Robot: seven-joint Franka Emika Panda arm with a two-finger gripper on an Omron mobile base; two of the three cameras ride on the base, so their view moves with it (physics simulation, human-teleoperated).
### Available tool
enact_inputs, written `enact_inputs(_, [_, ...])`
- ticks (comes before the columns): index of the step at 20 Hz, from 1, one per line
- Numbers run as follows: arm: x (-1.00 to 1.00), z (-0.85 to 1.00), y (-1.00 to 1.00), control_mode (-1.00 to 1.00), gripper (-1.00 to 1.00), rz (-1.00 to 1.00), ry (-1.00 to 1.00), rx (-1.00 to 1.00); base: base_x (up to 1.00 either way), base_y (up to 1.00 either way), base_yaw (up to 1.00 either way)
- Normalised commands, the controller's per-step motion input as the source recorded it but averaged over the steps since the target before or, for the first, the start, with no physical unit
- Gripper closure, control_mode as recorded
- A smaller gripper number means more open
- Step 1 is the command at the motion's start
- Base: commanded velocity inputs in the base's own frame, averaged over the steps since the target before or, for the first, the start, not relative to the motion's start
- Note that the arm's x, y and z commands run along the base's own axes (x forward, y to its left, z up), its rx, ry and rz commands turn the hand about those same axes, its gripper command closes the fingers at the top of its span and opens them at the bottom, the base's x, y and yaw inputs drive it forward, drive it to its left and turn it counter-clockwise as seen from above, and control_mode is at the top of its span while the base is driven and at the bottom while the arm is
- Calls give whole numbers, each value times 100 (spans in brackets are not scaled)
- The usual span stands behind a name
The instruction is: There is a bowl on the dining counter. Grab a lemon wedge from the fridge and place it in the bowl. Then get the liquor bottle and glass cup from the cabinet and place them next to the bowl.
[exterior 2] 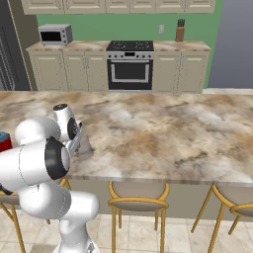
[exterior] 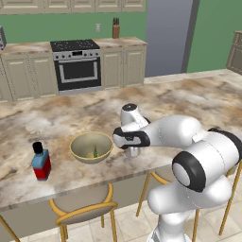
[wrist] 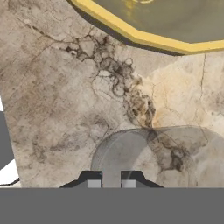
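On the marbled table (exterior: 61, 118) in the left base view, the bowl (exterior: 91, 147) stands near the front edge with a small yellow-green lemon wedge (exterior: 95, 151) lying inside it. The liquor bottle (exterior: 41, 161) stands upright to the bowl's left, apart from it; no label can be read. Just right of the bowl the arm's wrist covers the fingers, and only a pale grey sliver of the glass cup (exterior: 134, 152) shows beneath the hand.

From the right base view, the arm hides the bowl completely. A red and blue corner of the bottle shows at the left edge, cut off. The glass cup (exterior 2: 83, 144) is faintly visible beside the wrist, standing on the table.

Looking down from the hand view, the fingers (wrist: 111, 183) are drawn close together, pinching the near rim of the see-through cup (wrist: 151, 151), whose round outline lies over the stone. The bowl's yellow rim (wrist: 144, 37) is cut off at the top, close to the cup but apart from it.
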Motion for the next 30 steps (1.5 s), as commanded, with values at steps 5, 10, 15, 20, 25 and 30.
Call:
enact_inputs(5, [7,-13,0,-100,100,2,-1,0,0,0,0])
enact_inputs(10, [13,-12,0,-100,100,3,-2,0,0,0,0])
enact_inputs(15, [14,-12,0,-100,100,3,-3,0,0,0,0])
enact_inputs(20, [7,-21,0,-100,100,4,-1,0,0,0,0])
enact_inputs(25, [-4,-33,0,-100,-100,2,0,0,0,0,0])
enact_inputs(30, [-28,-15,0,-100,-100,1,-2,0,0,0,0])
